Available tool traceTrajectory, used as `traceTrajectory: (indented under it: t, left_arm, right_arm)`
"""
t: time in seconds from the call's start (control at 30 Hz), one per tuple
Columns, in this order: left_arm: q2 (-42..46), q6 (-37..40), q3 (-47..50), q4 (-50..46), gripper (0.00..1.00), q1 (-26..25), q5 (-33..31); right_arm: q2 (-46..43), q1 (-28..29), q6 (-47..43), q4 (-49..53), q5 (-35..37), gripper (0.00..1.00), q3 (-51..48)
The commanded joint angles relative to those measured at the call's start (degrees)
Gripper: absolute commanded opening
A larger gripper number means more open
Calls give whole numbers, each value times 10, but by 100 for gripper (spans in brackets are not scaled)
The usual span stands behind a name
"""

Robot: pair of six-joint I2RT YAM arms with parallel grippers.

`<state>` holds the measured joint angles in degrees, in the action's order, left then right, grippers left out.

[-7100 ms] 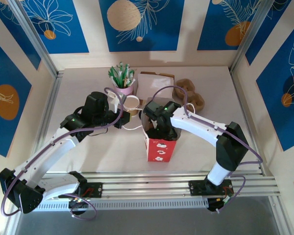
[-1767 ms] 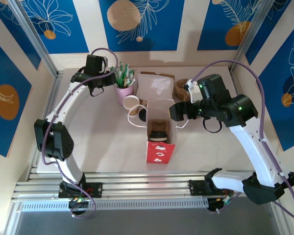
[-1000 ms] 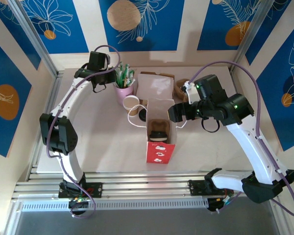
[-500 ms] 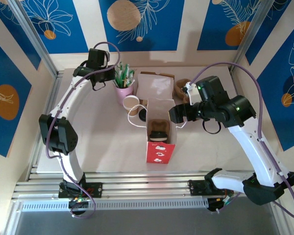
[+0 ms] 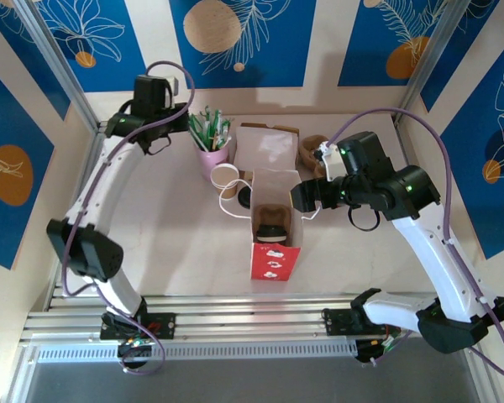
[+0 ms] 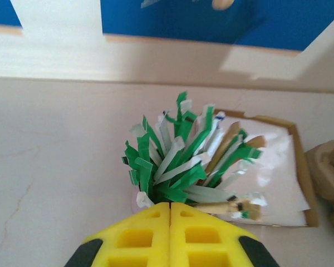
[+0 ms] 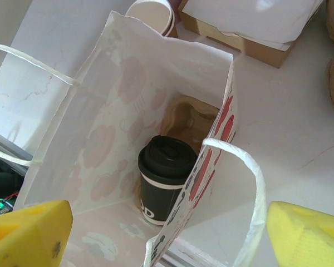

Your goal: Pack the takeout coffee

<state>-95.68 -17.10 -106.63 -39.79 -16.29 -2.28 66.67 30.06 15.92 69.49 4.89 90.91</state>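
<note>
The takeout coffee point(image 7: 166, 167) is standing inside the paper bag point(image 7: 122, 100) below the open right claw point(image 7: 167, 233); the closed left claw point(image 6: 170, 233) is hovering by the green-white sticks point(image 6: 178, 161).

Black-lidded takeout coffee point(image 7: 166, 179), body seemingly dark, upright inside paper bag point(image 7: 116, 100), on cardboard carrier point(image 7: 190, 110).

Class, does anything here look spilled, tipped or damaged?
Nothing stands out: the lidded coffee cup stands upright inside the paper bag, lid on, and no spill shows on the table.
</note>
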Motion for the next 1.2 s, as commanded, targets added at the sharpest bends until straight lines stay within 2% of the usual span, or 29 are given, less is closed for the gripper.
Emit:
traceTrajectory:
  t: [0.0,0.27,0.4,0.57,0.67,0.77,0.93,1.17]
  left_arm:
    - [58,17,-19,-19,0,-5,-8]
    - [152,34,-51,-57,0,-10,1]
    - [214,49,-75,-63,0,-29,27]
    - [262,34,-100,-61,0,-72,91]
    - [273,18,-104,-63,0,-108,119]
    - [273,12,-102,-61,0,-164,118]
    - [244,35,-92,-71,0,-265,69]
    - [193,64,-45,-68,0,-344,3]
  right_arm:
    - [-11,-6,-5,-15,-7,90,-7]
    - [-11,-22,1,-27,-9,90,0]
    - [-14,-34,6,-36,-8,90,-1]
    - [-17,-60,19,-56,-21,90,-12]
    - [-19,-81,29,-71,-36,90,-18]
    - [-20,-107,41,-85,-57,90,-20]
    - [-27,-155,64,-106,-92,90,-19]
    - [-34,-187,90,-127,-132,90,-22]
